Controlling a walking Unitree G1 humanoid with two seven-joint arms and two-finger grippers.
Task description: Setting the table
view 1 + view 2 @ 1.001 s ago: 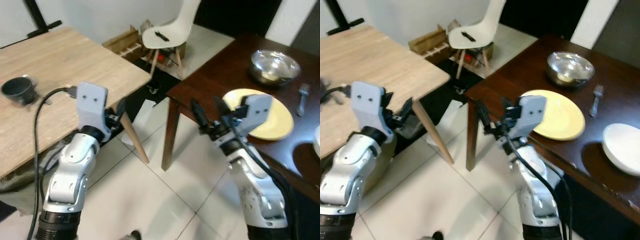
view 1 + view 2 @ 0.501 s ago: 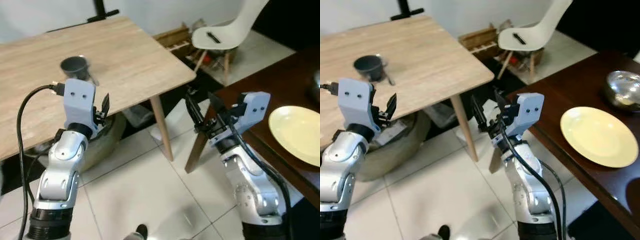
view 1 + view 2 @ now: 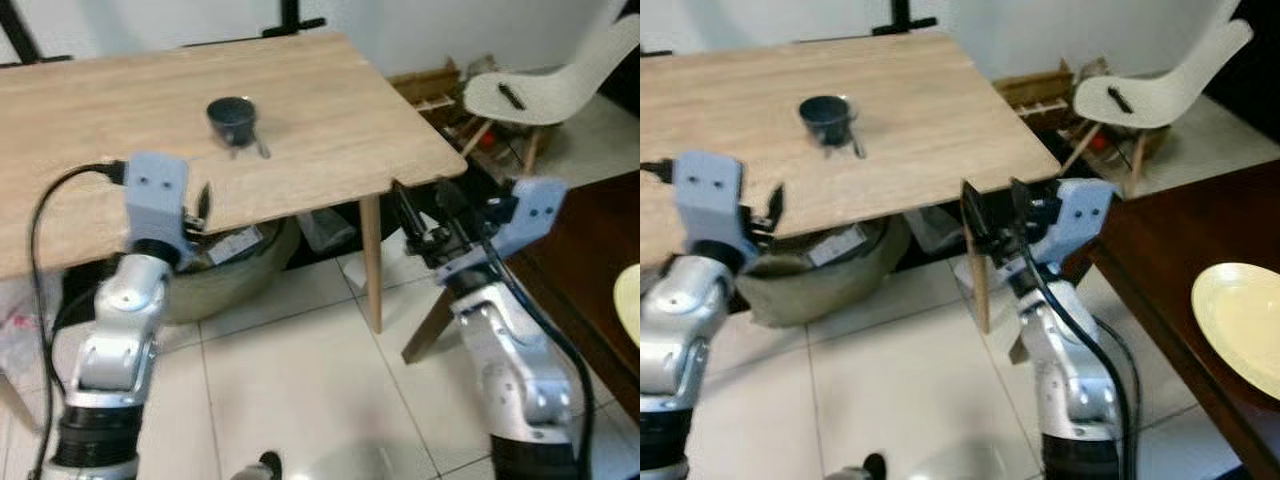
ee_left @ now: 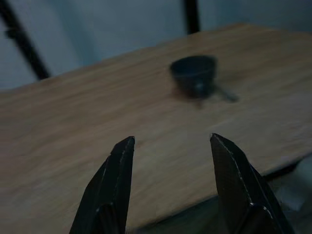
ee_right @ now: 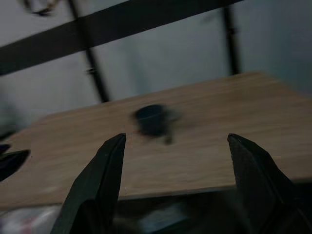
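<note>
Left eye view: a light wooden table [image 3: 330, 110] stands as the landmark, with both arms raised just short of its near edge.
Cup: a small dark cup [image 3: 231, 116] sits near the middle of the light wooden table, something thin and blurred lying touching its near side.
Left gripper: the left gripper [image 4: 168, 187] is held at the table's near edge, pointing across the top toward the cup, its two black fingers apart and empty.
Right gripper: the right gripper [image 5: 175, 187] hangs off the table's near right corner, beside the table leg [image 3: 372, 262], fingers spread wide with nothing between them.
Dark table: a dark brown table [image 3: 1160, 270] stands to the right of the light one, well apart from the cup, carrying a yellow plate [image 3: 1238, 325] at its near side.
Chair: a white chair [image 3: 545, 85] stands beyond the light table's right corner.
Under the table: a greenish sack-like bundle [image 3: 235, 270] rests on the white tiled floor [image 3: 300, 400].
</note>
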